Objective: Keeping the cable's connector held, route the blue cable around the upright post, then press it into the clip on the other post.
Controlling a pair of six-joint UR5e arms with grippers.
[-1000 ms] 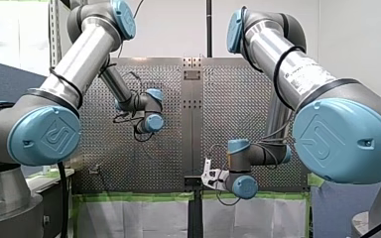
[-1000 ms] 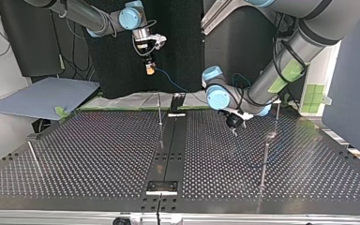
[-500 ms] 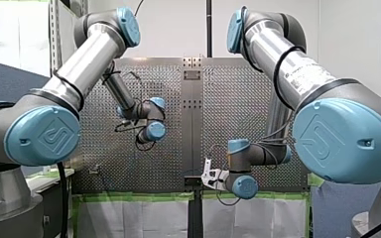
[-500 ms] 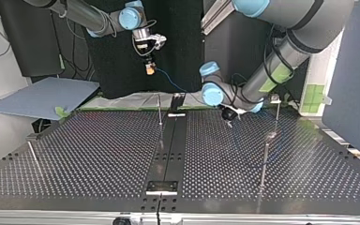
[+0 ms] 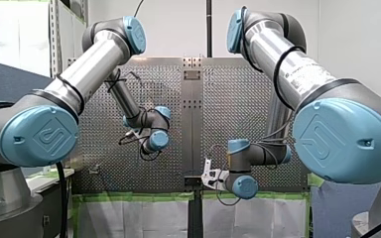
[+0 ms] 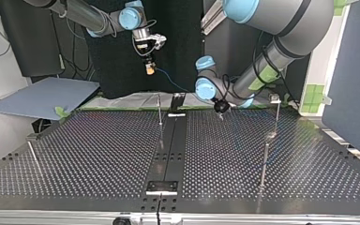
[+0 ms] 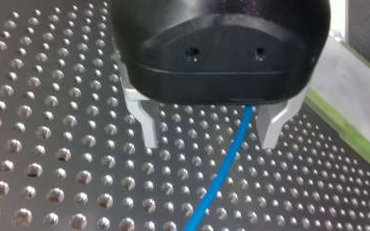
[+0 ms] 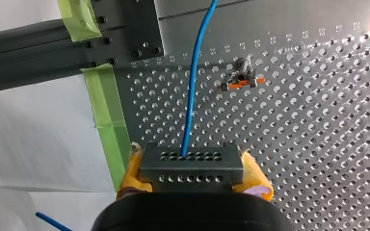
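My left arm's black gripper with metal fingers (image 6: 221, 111) has drawn back toward roughly ten o'clock in the top view, apparently sliding along the thin blue cable (image 7: 220, 175).

Your cable (image 8: 195, 82) is bright blue. The connector (image 8: 191, 166) is dull grey with two rows of dark holes; the pads (image 8: 131, 169) beside it are yellow. The table (image 7: 53, 144) is silver-grey, dotted in a regular grid, with green tape (image 8: 107, 110) at its edge. The left gripper (image 7: 209, 142) is black with pale metal fingers (image 7: 147, 120). A small fitting (image 8: 241, 79) is orange and grey.
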